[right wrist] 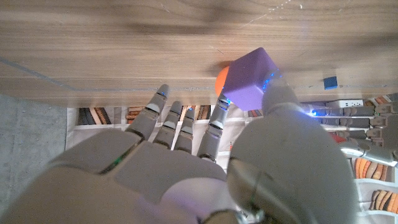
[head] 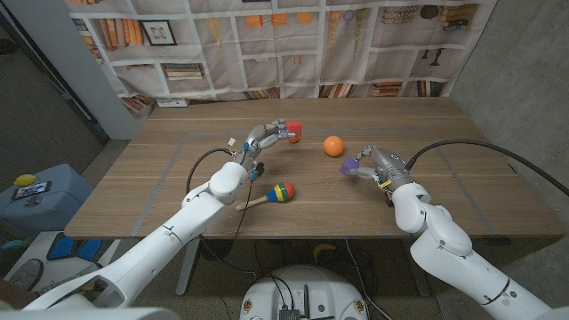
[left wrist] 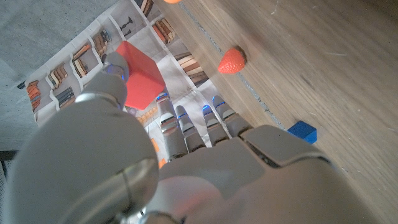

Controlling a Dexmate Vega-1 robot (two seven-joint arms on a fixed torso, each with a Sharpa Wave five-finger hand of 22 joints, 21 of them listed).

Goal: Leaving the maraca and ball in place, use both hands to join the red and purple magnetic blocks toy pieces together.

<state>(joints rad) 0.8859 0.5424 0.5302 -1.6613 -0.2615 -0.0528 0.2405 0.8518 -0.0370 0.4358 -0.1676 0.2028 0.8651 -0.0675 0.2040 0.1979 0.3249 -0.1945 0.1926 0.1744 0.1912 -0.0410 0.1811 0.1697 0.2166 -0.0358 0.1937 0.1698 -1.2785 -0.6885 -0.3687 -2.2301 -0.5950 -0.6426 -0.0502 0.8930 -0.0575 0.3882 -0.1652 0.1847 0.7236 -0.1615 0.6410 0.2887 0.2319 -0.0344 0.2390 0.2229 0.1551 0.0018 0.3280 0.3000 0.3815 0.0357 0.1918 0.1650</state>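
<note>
Blocks look light, rigid and smooth-faced, best pinched on opposite flat sides so one face stays bare for the magnet to catch: the right hand (head: 372,165) pinches the one purple block (head: 348,164) just above the counter (head: 498,191), and farther back the left hand (head: 265,136) pinches the one red block (head: 294,130) aloft. Nearest lies one maraca (head: 272,195), beyond it one orange ball (head: 333,146) between the hands, both untouched

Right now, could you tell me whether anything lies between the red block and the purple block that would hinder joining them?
Yes: the orange ball sits on the table roughly between the red block in the left robot hand and the purple block in the right robot hand.
</note>
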